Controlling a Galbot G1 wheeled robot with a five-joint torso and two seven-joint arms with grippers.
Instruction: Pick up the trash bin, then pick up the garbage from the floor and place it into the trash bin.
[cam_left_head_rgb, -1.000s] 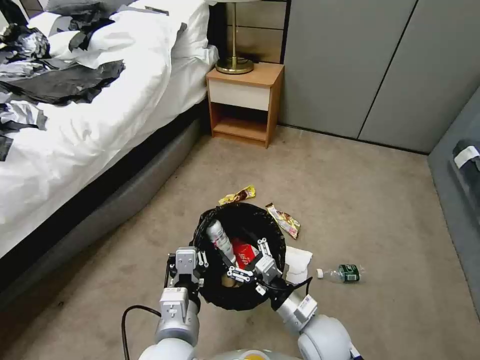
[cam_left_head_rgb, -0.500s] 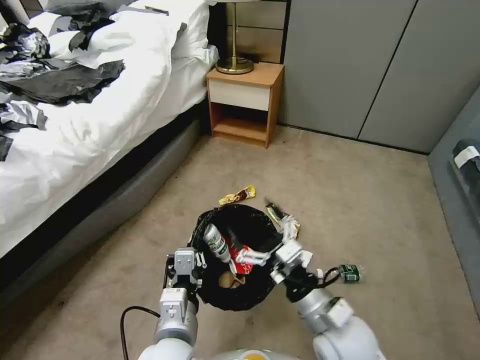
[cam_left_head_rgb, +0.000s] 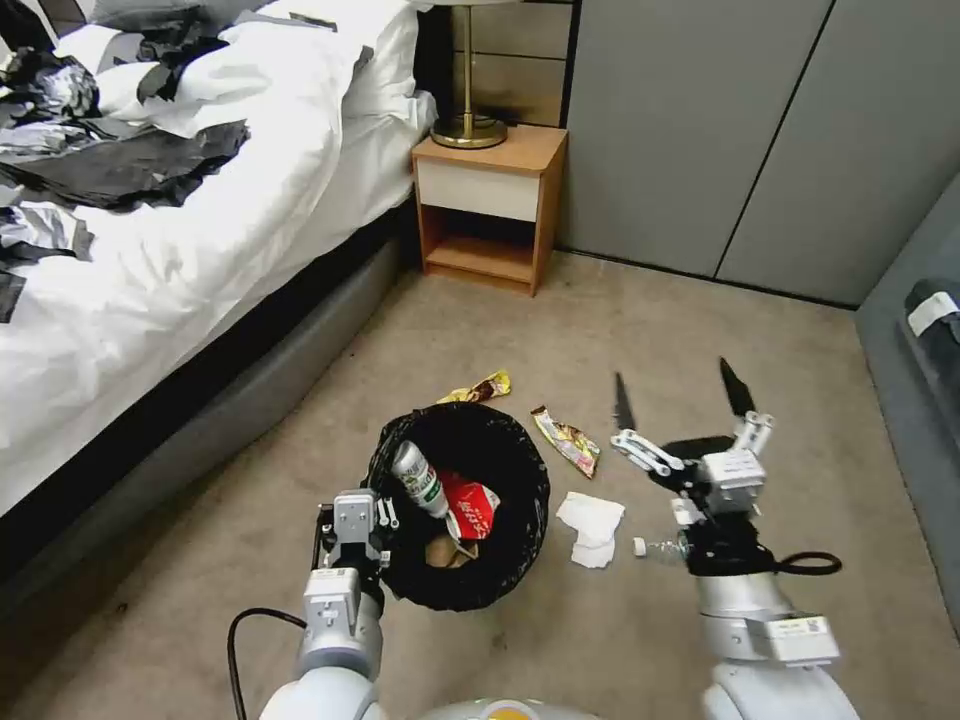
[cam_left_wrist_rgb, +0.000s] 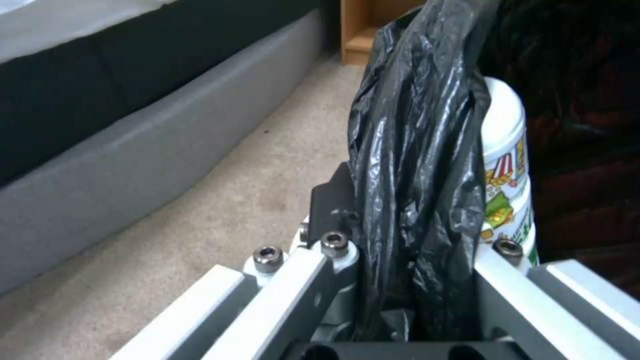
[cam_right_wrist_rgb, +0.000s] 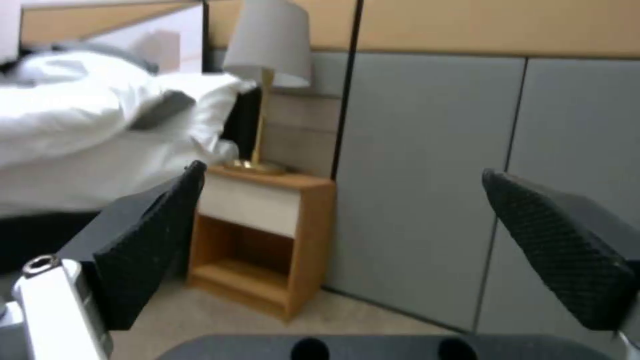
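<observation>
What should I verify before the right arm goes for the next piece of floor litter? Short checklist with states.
1. Left gripper clamped on the black liner rim of the small round trash bin: ok.
2. Right gripper open and empty, raised above the carpet: ok.
3. Bin mouth clear enough to take more: ok; a white printed bottle and red wrapper lie inside.
4. Crumpled white tissue on the carpet beside the bin, unobstructed: ok.
5. Small clear plastic bottle: cannot tell, partly hidden by the right arm.

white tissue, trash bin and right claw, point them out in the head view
white tissue (cam_left_head_rgb: 592, 524): head view, middle of the crumpled sheet.
trash bin (cam_left_head_rgb: 528, 470): head view, black liner rim.
right claw (cam_left_head_rgb: 681, 393): head view, midway between its spread fingertips.
</observation>
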